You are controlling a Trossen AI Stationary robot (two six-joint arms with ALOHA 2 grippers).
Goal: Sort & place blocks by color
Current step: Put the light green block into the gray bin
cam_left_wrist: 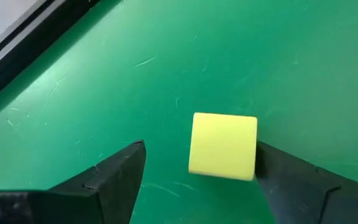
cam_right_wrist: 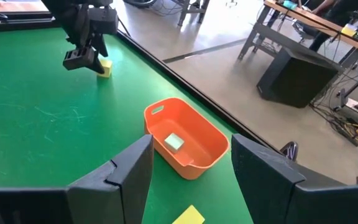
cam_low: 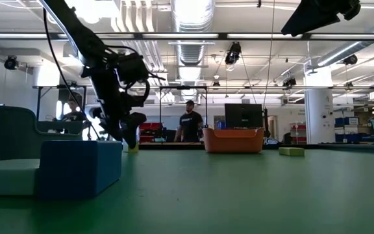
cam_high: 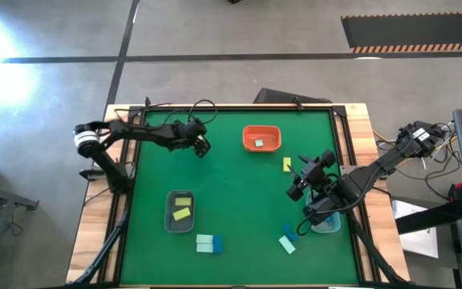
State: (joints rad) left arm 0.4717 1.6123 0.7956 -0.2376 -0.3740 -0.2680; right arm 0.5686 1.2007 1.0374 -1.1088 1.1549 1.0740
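Tabletop (cam_high: 231, 201): green cloth-like mat, matt, faintly scuffed; pale wood border at side edges, dark metal rails along them. Orange tray (cam_right_wrist: 188, 140) near far edge: smooth plastic, slight sheen. Yellow block (cam_left_wrist: 224, 146): smooth matt plastic, crisp edges. Left gripper (cam_left_wrist: 194, 180) fingers: dark matt plastic. Bin (cam_high: 180, 211) towards near edge: translucent grey plastic

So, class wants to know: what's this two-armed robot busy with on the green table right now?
It is sorting small blocks by colour. The left gripper is down at the table with open jaws around a yellow block, one jaw touching it. The right gripper hangs open and empty over the table's right side. The orange tray holds one mint block, a grey bin holds two yellow ones, and several blocks remain loose.
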